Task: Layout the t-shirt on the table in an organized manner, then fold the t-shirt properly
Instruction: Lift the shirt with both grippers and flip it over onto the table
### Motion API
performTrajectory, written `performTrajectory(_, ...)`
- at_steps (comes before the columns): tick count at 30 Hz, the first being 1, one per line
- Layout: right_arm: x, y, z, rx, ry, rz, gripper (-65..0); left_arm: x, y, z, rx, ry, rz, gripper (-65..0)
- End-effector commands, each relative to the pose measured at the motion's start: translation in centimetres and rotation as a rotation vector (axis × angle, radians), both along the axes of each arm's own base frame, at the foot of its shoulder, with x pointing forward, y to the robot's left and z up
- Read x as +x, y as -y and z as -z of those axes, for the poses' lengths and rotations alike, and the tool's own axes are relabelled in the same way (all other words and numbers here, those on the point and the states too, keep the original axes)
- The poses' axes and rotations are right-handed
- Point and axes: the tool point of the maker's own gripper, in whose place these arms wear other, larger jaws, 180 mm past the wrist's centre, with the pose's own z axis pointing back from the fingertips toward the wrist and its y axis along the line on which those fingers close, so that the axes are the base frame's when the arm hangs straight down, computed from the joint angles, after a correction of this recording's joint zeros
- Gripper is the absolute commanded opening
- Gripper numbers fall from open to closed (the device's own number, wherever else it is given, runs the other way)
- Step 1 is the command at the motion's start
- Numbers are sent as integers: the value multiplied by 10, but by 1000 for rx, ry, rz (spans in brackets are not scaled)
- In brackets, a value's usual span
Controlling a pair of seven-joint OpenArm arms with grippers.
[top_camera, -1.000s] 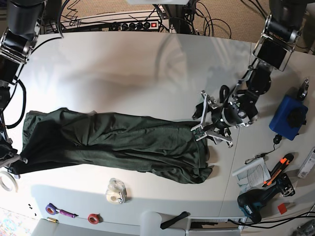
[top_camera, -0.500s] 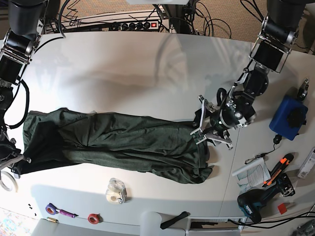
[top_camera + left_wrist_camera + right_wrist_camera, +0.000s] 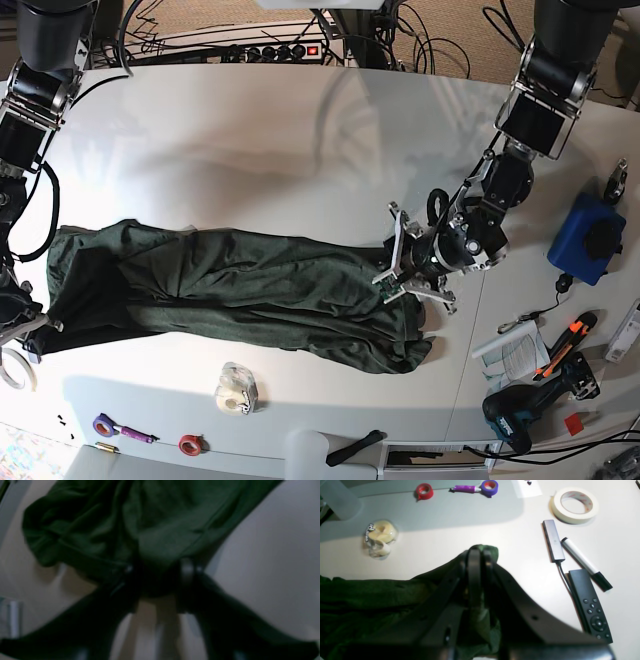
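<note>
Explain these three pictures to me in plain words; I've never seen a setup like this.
This is a robot with two arms over a white table, each ending in a pincer. One picture looks down on the whole scene; the other two come from cameras on the wrists. A dark green t-shirt lies stretched out in a long wrinkled band. The right pincer is shut on one end of the shirt, at the picture's left edge from above. The left pincer sits at the other end with cloth between its fingers; that view is too blurred to tell if it grips. Tape rolls, a remote and tools lie around.
</note>
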Motion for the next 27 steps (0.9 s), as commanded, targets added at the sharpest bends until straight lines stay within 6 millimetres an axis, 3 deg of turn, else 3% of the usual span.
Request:
performTrajectory(1, 4, 7, -30, -23, 77, 4, -650, 13, 2, -19, -31, 47, -5, -545)
performTrajectory(3, 4, 7, -30, -23, 77, 4, -650, 13, 2, -19, -33, 47, -6, -650)
performTrajectory(7, 4, 7, -30, -23, 77, 4, -650, 15, 0, -19, -19, 56, -12, -650)
performTrajectory(11, 4, 10, -31, -40, 80, 11, -650, 38, -28, -33, 54, 143, -99, -650)
performTrajectory(13, 3, 17, -40, -59, 99, 20, -650, 54, -47, -52, 80, 192, -165, -650)
performTrajectory(17, 4, 30, -81, -75, 175, 32, -650, 82, -68, -102, 89, 297, -227, -650)
performTrajectory(21, 6, 34, -121, -53, 251, 30, -650, 104, -69, -156, 93, 399, -236, -650)
performTrajectory(27, 13, 29, -153, -41, 342, 22, -650, 128, -61, -229, 21, 515, -233, -650)
